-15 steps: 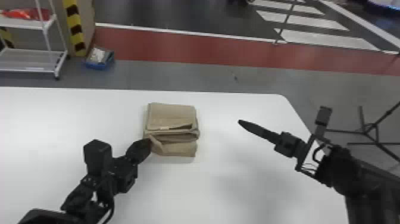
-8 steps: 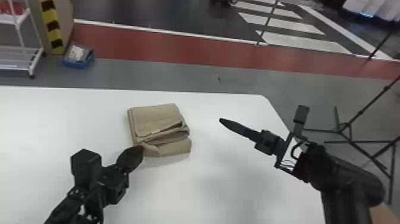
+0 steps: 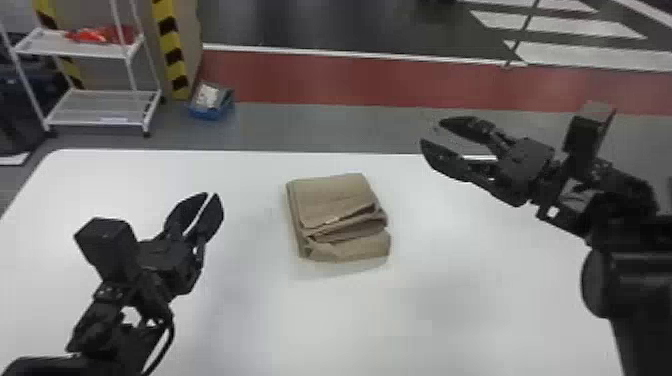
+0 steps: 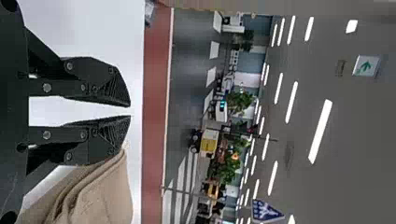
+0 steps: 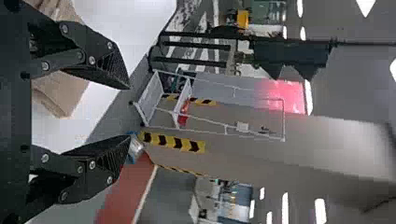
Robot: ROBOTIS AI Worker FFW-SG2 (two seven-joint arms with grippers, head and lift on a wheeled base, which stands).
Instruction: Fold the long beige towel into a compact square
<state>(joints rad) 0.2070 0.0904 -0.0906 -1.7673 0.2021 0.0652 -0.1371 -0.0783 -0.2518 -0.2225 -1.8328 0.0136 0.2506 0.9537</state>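
The beige towel [image 3: 332, 200] lies folded into a small thick stack on the white table, its layers a little skewed along the near right side. Left of it, apart from the cloth, is my left gripper [image 3: 206, 207], open with a narrow gap. My right gripper [image 3: 432, 131] stands wide open to the towel's right, raised near the table's far edge. In the left wrist view, the towel [image 4: 100, 196] appears beside the left gripper [image 4: 130, 111]. In the right wrist view, part of the towel [image 5: 60, 95] shows behind the right gripper [image 5: 130, 112], whose fingers hold nothing.
The white table [image 3: 240, 325] extends around the towel. Beyond its far edge, on the floor, stand a white wire shelf [image 3: 100, 107] and a blue box [image 3: 210, 102] beside a post with yellow and black stripes.
My left gripper has left the towel's near left corner and moved away to the left. The right gripper has opened and appears turned. The head view has shifted towards the left.
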